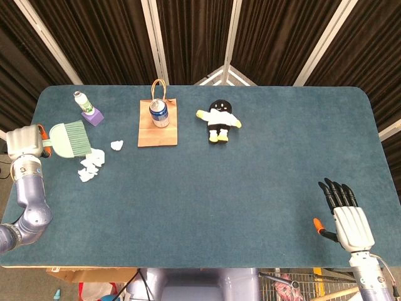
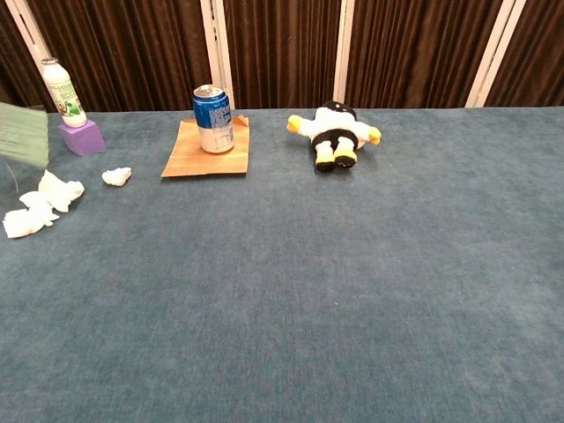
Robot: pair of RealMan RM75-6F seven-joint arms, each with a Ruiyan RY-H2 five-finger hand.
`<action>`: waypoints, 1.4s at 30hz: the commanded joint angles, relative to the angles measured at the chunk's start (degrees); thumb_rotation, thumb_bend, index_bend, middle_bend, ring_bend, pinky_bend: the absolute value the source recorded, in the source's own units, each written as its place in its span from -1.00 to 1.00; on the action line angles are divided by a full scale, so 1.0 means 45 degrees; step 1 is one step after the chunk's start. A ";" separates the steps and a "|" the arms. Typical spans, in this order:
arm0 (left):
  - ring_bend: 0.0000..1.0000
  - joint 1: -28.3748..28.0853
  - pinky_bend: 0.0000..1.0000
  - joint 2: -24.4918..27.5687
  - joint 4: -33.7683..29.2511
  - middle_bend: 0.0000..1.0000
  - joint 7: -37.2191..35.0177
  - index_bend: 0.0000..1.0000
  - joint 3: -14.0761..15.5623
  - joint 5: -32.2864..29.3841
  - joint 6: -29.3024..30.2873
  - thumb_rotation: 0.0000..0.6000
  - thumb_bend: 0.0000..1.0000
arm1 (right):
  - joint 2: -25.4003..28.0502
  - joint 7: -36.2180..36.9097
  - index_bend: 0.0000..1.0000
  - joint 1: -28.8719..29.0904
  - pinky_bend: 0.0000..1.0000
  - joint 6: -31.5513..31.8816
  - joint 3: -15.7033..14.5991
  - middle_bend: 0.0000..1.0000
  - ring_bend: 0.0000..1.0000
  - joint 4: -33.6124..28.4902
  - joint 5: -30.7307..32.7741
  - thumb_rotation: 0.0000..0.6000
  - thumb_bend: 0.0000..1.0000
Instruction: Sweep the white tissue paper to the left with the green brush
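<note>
My left hand [image 1: 25,143] holds the green brush [image 1: 70,138] by its handle at the table's far left edge, bristles pointing right. In the chest view only the bristle end of the brush [image 2: 24,134] shows at the left border. Crumpled white tissue paper [image 1: 91,165] lies just below and right of the bristles, also seen as tissue clumps [image 2: 42,204]. A small separate tissue scrap [image 1: 116,145] sits near the paper bag, seen again as the scrap [image 2: 116,176]. My right hand [image 1: 344,214] hovers open at the near right corner, holding nothing.
A blue can [image 1: 159,112] stands on a flat brown paper bag [image 1: 156,133]. A penguin plush [image 1: 219,121] lies mid-table. A white bottle [image 1: 80,100] stands on a purple block [image 1: 93,116] at the back left.
</note>
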 commanded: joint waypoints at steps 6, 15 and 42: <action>1.00 -0.0052 1.00 -0.1090 -0.0002 1.00 -0.1520 0.58 0.0010 0.1552 -0.0045 1.00 0.54 | -0.0028 -0.0037 -1.00 0.0024 -1.00 -0.0044 -0.0005 -1.00 -1.00 -0.0014 -0.0003 1.00 -0.31; 1.00 -0.0915 1.00 -0.4006 0.1792 1.00 -0.1752 0.58 0.0087 0.1662 0.0180 1.00 0.54 | 0.0101 0.0251 -1.00 -0.0014 -1.00 -0.0059 0.0022 -1.00 -1.00 -0.0042 0.0120 1.00 -0.31; 1.00 0.1472 1.00 -0.1159 0.0853 1.00 -0.2548 0.58 0.0154 0.0951 -0.0219 1.00 0.54 | 0.0134 0.0289 -1.00 -0.0060 -1.00 0.0081 -0.0059 -1.00 -1.00 -0.0154 -0.0164 1.00 -0.31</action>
